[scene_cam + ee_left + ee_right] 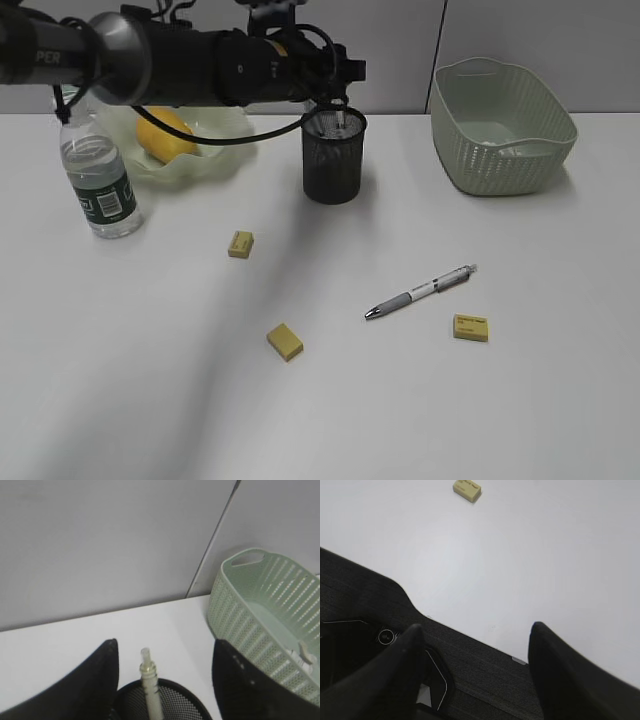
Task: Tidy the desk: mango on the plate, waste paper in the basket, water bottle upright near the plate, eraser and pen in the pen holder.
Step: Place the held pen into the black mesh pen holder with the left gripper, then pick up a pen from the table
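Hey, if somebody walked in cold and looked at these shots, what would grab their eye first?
Likely the long black left arm reaching across the back of the desk, its left gripper open over the pen holder with a pen standing inside. Next, the scatter in front: a second pen lying flat among three yellow erasers. The mango on the plate beside the upright water bottle comes after.

A thick black and grey arm (150, 60) with white letters and looped black cables was seen across the upper left. Dark rounded fingers (95, 680) were shown.
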Robot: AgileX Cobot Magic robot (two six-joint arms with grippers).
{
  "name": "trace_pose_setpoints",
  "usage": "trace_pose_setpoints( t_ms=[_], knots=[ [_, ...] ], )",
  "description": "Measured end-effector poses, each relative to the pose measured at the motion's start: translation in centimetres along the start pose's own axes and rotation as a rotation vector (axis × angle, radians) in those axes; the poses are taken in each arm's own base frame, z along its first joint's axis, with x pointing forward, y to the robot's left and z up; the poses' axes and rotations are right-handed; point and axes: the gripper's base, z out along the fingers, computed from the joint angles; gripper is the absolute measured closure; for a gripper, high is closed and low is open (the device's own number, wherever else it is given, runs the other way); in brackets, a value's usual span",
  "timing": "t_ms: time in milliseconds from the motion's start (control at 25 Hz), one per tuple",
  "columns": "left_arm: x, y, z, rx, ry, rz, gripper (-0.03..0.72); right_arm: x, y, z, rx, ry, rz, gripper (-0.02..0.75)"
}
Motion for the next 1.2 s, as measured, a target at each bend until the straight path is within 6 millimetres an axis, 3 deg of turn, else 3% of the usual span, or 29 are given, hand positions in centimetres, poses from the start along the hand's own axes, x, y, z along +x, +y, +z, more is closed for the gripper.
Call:
trace_pose_setpoints(
  t_ms=[240,400,680,960,1200],
  knots=[
    [-3.9,-1.2,-3.0,0.027,-0.033,0.025,0.232,0.0,0.0,0.0,0.0,0.0,0.001,0.225],
    [-5.4,-1.9,-5.5,0.029,0.076,0.108,0.232,0.0,0.0,0.0,0.001,0.0,0.002,0.226],
    [-5.3,-1.6,-9.6,-0.045,0.422,0.248,0.237,0.0,0.0,0.0,0.001,-0.001,0.004,0.225],
    [-5.1,-1.2,-14.6,-0.114,0.771,0.262,0.262,0.0,0.0,0.0,0.003,-0.001,0.004,0.227],
    [-6.2,-1.4,-17.5,-0.133,0.838,0.266,0.27,0.0,0.0,0.0,0.003,-0.001,0.006,0.227]
  ],
)
